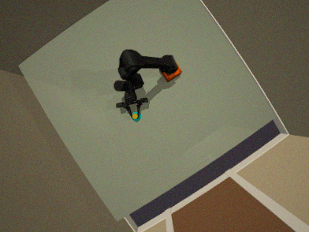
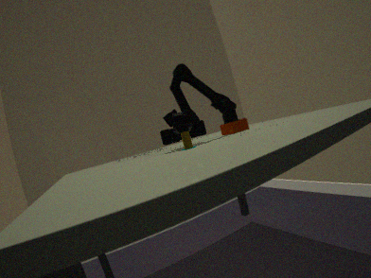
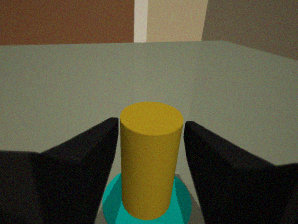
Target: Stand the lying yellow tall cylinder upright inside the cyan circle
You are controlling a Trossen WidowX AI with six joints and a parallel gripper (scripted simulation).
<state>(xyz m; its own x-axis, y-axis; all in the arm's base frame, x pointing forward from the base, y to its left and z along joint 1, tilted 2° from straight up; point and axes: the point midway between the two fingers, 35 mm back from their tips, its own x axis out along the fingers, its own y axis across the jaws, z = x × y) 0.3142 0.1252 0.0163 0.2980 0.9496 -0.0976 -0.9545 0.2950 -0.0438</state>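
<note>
The yellow tall cylinder [image 1: 135,116] [image 2: 187,141] [image 3: 149,172] stands upright, with its lower end inside the cyan circle [image 1: 138,119] [image 3: 183,204]. In the wrist view, cyan shows on both sides of its base. My gripper [image 1: 135,115] [image 3: 151,127] is open around the cylinder, one finger on each side, with a thin gap between each fingertip and the cylinder's upper part. The front of the circle is cut off by the lower edge of the wrist view.
The arm's orange base [image 1: 172,73] [image 2: 235,127] stands on the pale green table [image 1: 189,118] [image 2: 118,189], behind the gripper. The arm arches from it over to the cylinder. No other object shows on the table.
</note>
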